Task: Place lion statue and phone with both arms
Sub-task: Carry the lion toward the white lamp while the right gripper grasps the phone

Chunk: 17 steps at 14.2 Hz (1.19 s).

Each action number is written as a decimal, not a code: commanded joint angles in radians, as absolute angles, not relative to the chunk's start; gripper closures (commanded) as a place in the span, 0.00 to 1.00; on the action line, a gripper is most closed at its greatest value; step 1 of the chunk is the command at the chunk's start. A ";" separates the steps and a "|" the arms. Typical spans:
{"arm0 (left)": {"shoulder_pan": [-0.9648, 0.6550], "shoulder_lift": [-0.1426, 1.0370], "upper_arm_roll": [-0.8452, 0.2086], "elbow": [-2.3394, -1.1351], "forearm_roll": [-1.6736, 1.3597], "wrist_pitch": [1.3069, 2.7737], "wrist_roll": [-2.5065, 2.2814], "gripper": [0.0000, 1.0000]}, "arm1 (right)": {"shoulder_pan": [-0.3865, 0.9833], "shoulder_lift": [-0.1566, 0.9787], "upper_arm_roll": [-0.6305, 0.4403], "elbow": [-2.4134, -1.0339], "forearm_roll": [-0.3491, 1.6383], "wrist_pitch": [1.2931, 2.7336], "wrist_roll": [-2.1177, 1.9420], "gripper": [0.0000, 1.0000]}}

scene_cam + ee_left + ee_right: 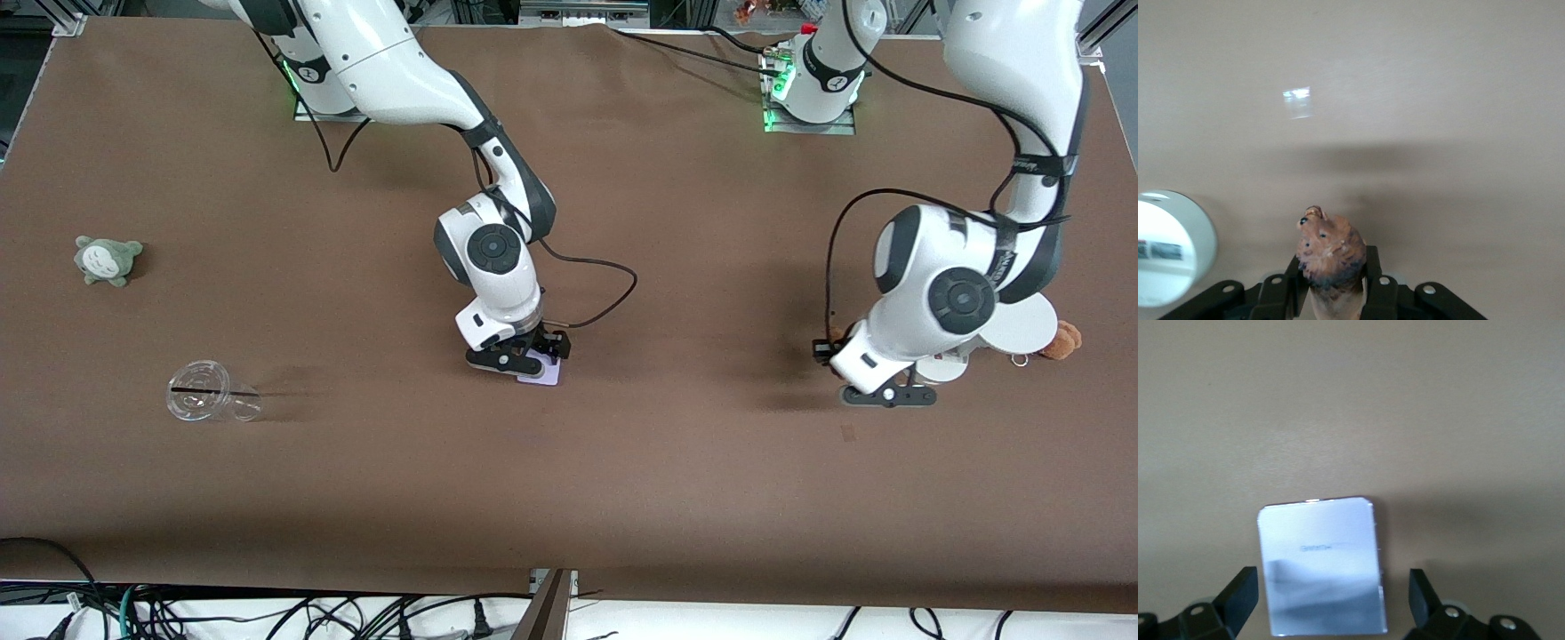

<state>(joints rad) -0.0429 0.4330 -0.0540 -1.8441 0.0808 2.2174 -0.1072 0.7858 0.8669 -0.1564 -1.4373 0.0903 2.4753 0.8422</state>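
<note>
At the table's middle we see the right arm bent steeply down, its right gripper spread wide with 1 finger either side of the phone, which lies flat on the brown table. Toward the left arm's end, the left gripper hangs low, clamped on the lion statue, beside a white round-based stand.

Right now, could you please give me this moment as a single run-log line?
left gripper: shut on lion statue, above table | right gripper: open, astride phone lying on table
</note>
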 commanded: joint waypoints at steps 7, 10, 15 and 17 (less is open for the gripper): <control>0.023 0.486 -0.078 -1.991 0.072 2.542 -0.017 1.00 | 0.804 0.943 -0.167 -1.365 0.049 2.479 0.876 0.00; 0.011 0.515 -0.087 -2.005 0.071 2.618 -0.046 1.00 | 0.804 0.950 -0.166 -1.365 0.049 2.499 0.870 0.35; 0.008 0.535 -0.092 -2.003 0.069 2.651 -0.054 0.92 | 0.781 0.908 -0.178 -1.361 0.049 2.474 0.790 0.65; 0.008 0.526 -0.092 -2.002 0.071 2.645 -0.048 0.26 | 0.721 0.868 -0.183 -1.361 0.058 2.398 0.660 0.64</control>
